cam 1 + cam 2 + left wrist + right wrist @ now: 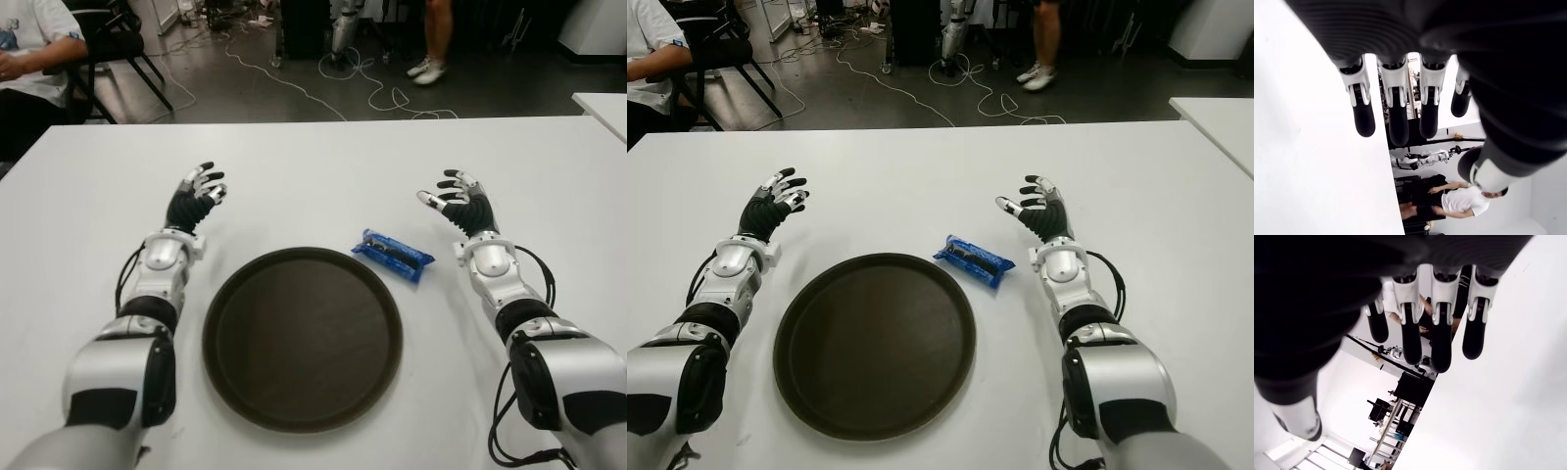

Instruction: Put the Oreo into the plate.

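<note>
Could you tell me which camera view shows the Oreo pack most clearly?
The left eye view: the blue Oreo pack lies unobstructed on the white table, between the dark plate and the open right hand. The right eye view shows it equally whole. Neither wrist view shows it.

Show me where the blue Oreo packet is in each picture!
Left eye view: the Oreo packet lies on the white table, just past the dark plate's far right rim, nearer the open right hand.
Right eye view: the same spot, between plate and right hand.
Left wrist view: not in it; only the open left hand.
Right wrist view: not in it.
Shared landmark: the round dark plate, in both eye views.
</note>
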